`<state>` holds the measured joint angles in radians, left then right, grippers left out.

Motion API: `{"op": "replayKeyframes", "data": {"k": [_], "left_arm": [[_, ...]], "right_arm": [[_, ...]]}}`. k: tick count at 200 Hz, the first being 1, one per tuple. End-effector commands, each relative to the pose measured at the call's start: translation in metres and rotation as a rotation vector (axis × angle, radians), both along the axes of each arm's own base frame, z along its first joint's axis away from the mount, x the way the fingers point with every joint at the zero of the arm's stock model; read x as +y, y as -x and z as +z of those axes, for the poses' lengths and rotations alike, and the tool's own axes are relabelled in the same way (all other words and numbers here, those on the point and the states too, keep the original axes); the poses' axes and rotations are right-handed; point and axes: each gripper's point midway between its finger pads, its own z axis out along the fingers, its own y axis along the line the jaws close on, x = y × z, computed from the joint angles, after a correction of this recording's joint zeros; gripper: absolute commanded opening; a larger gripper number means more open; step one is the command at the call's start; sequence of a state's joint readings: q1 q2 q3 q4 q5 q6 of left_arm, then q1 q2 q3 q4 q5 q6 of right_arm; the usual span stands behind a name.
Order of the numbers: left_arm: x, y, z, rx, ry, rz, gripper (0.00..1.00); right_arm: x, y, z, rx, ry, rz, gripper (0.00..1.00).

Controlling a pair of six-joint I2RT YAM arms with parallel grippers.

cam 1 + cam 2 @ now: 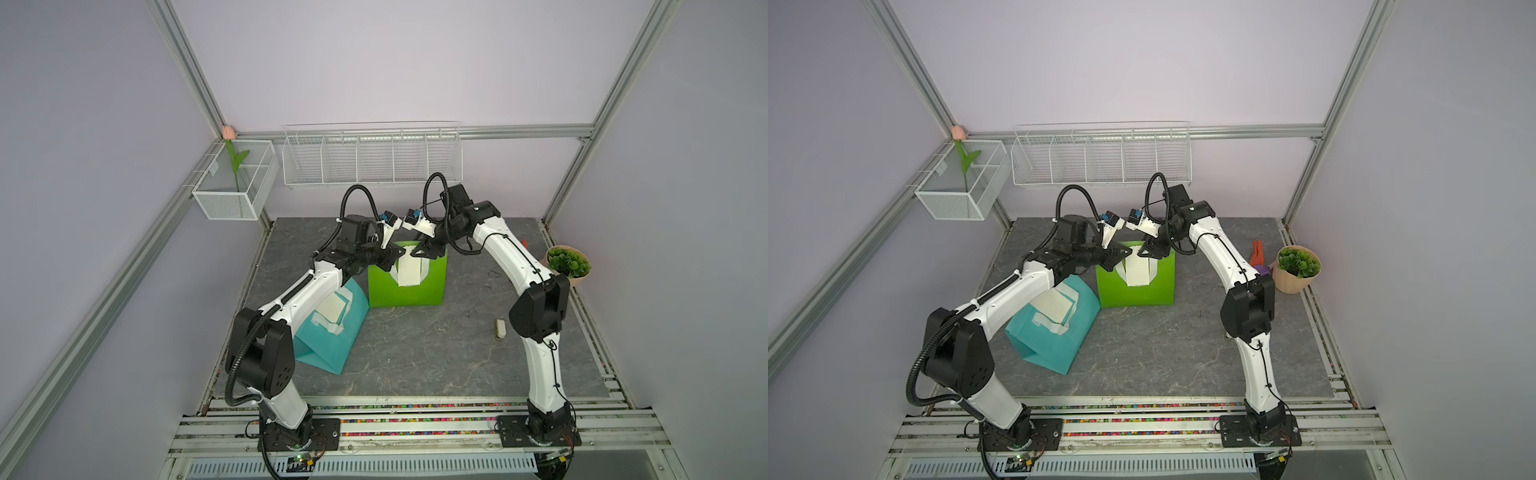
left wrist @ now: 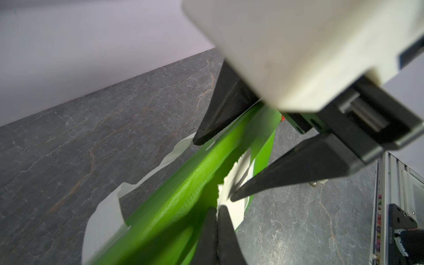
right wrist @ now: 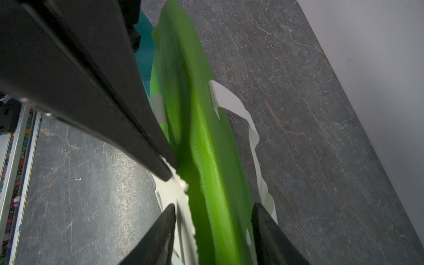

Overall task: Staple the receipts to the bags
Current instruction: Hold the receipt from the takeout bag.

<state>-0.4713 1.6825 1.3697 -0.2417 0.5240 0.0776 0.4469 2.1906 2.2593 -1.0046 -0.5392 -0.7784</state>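
1. The green bag (image 1: 405, 286) (image 1: 1133, 291) stands tent-like at the middle back of the table (image 1: 415, 353), ridge up.
2. A receipt (image 1: 409, 270) (image 1: 1138, 272) hangs from the ridge down the bag's front face, lying over the white front handle.
3. The left gripper (image 1: 401, 252) (image 2: 216, 213) reaches the ridge from the robot's left. Its fingers are pressed together, with the tips at the receipt's top edge where it meets the green ridge (image 3: 202, 137). I cannot tell whether paper is caught between them.
4. The right gripper (image 1: 426, 254) (image 3: 213, 206) comes down on the ridge just beside the left one, with its fingers spread astride it. One finger is on the front side over the receipt (image 3: 174, 192). The other is behind, near the back handle (image 3: 252, 137) and apart from the green wall. The left wrist view shows the same straddle (image 2: 213, 171).
5. The teal bag (image 1: 332, 345) (image 1: 1054, 345) stands nearer the front on the robot's left, turned askew and partly under the left arm. Its upper corner is just beside the green bag's lower corner.
6. The other receipt (image 1: 330, 309) (image 1: 1054, 307) lies on the teal bag's face, over its white handle.
7. A stapler (image 1: 500, 329) lies on the table beside the right arm, well apart from both bags.
8. A plant pot (image 1: 568, 266) sits at the table's right edge.
9. A wire rack (image 1: 372, 160) hangs on the back wall. A mesh basket (image 1: 235, 199) in the left corner holds a tulip (image 1: 237, 158).
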Motion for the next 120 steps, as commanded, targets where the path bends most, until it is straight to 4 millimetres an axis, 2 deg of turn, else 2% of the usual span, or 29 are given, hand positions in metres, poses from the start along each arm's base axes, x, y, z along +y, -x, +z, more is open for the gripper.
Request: {"op": "replayKeyframes", "data": {"k": [1,42,68,76,83,89,120], "left_arm": [[-0.002,-0.004,-0.008,-0.008,-0.041,-0.041,0.0],[-0.002,-0.011,-0.006,-0.024,-0.047,-0.028,0.0],[0.0,-0.011,0.002,-0.064,-0.042,-0.02,0.0],[0.0,-0.01,0.005,-0.075,-0.039,-0.027,0.0],[-0.001,-0.009,0.006,-0.078,-0.035,-0.032,0.0],[-0.001,-0.009,0.006,-0.078,-0.037,-0.036,0.0],[-0.001,-0.006,0.004,-0.082,-0.045,-0.055,0.0]], "right_arm": [[0.005,0.001,0.008,-0.02,-0.025,0.028,0.48],[0.005,0.001,0.002,-0.001,-0.012,0.021,0.29],[0.004,0.001,0.0,0.001,-0.002,0.017,0.28],[0.003,0.001,0.002,-0.002,-0.006,0.017,0.31],[0.004,0.001,0.001,-0.001,-0.008,0.018,0.43],[0.005,0.0,0.002,-0.002,-0.009,0.017,0.47],[0.005,0.0,0.001,-0.002,-0.008,0.017,0.49]]}}
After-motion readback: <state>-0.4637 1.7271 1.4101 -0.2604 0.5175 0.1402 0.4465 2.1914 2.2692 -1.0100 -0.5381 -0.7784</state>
